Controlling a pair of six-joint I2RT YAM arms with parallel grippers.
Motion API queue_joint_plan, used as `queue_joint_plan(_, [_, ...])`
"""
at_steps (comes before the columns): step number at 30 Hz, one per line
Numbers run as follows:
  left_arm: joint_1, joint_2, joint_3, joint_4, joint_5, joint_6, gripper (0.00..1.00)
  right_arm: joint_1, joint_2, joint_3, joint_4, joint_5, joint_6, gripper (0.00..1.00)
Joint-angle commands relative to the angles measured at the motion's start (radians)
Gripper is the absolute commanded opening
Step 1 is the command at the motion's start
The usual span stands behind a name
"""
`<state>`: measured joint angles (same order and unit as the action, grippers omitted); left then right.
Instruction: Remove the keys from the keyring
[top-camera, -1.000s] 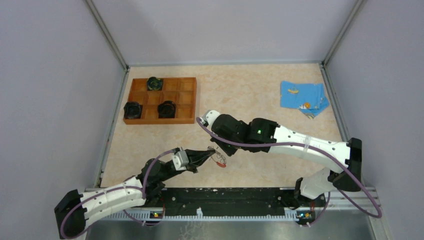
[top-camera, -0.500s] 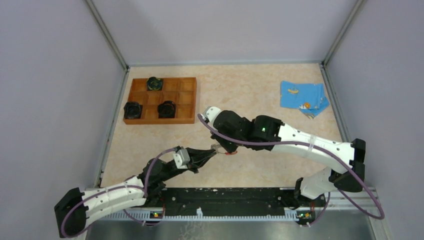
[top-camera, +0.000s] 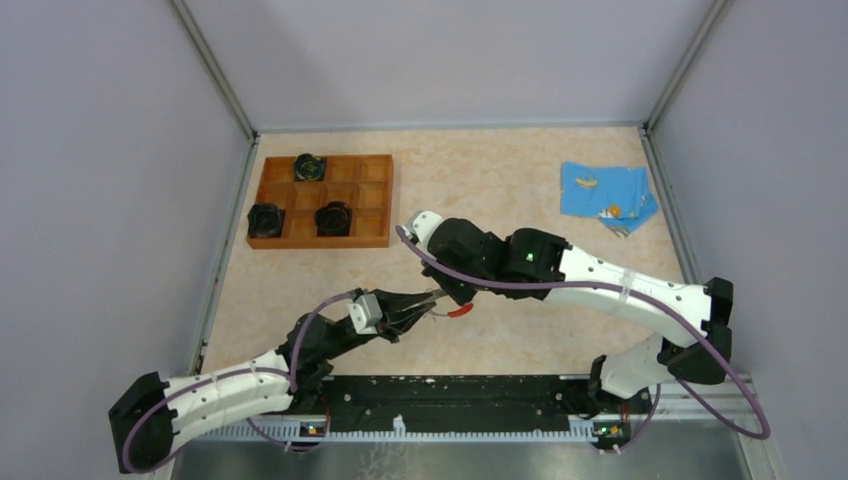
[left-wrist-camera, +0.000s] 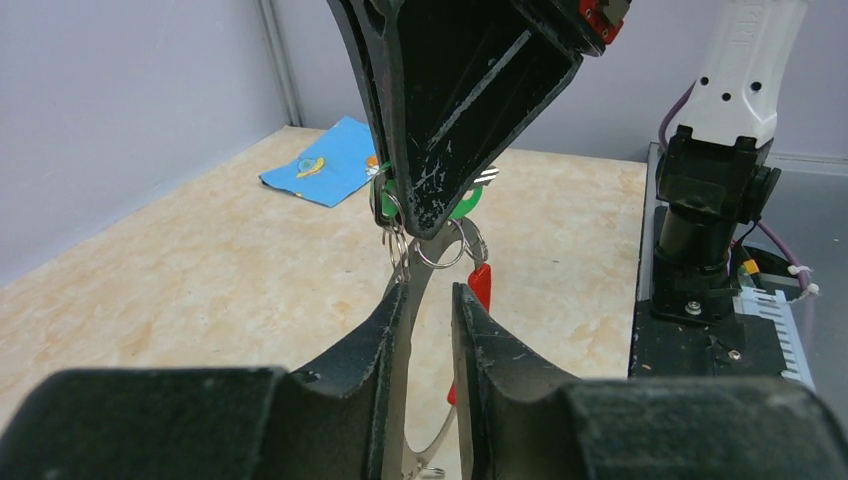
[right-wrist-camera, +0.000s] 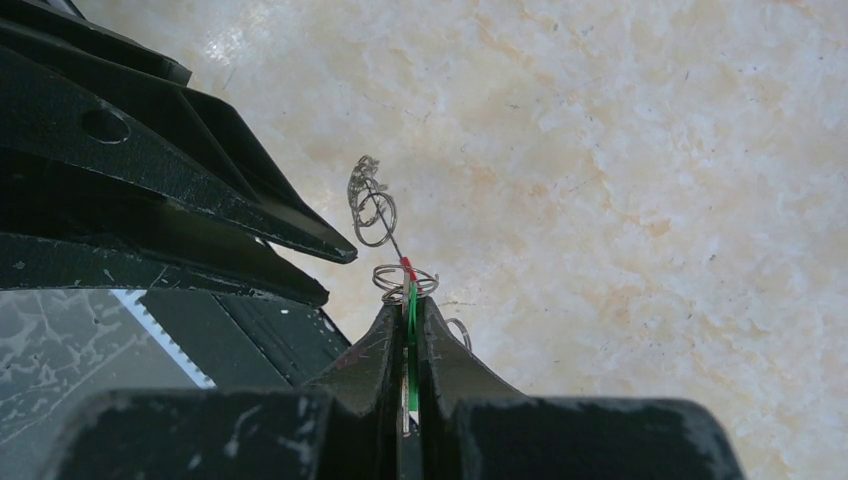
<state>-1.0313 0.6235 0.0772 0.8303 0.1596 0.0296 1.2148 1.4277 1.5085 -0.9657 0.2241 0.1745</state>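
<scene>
- Two pairs of jaws meet above the counter (top-camera: 500, 180).
- Right jaws: clamped on the keys (right-wrist-camera: 410, 308), at the green head.
- Left jaws: slightly apart, the keyring (left-wrist-camera: 481, 283) hanging through their gap.

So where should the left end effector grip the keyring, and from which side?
Probably the keyring at its grey arc below the red section, from the near left: it hangs edge-on under the key the right end effector pinches.

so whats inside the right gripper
A green key head, pinched by the shut right gripper; the keyring's red section pokes past the tips. The fingers cover the rest of the key.
</scene>
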Motion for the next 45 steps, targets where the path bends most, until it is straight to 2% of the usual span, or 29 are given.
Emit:
queue_joint_plan(1, [-0.006, 0.017, 0.05, 0.051, -0.009, 0.022, 0.28, 0.004, -0.014, 0.059, 0.006, 0.007, -0.013, 0.0])
queue_joint_plan(12, [-0.006, 0.104, 0.086, 0.084, -0.033, 0.02, 0.31, 0.021, -0.008, 0.064, -0.001, 0.009, -0.005, 0.0])
queue_joint_plan(35, [-0.005, 0.124, 0.091, 0.116, -0.031, 0.003, 0.29, 0.043, 0.006, 0.076, -0.007, 0.013, 0.004, 0.0])
queue_joint_plan(42, [-0.005, 0.133, 0.091, 0.123, -0.033, -0.001, 0.25, 0.049, 0.01, 0.075, -0.008, 0.011, 0.006, 0.0])
queue_joint_plan(45, [-0.005, 0.132, 0.091, 0.124, -0.035, -0.001, 0.2, 0.049, 0.012, 0.071, -0.009, 0.011, 0.005, 0.0])
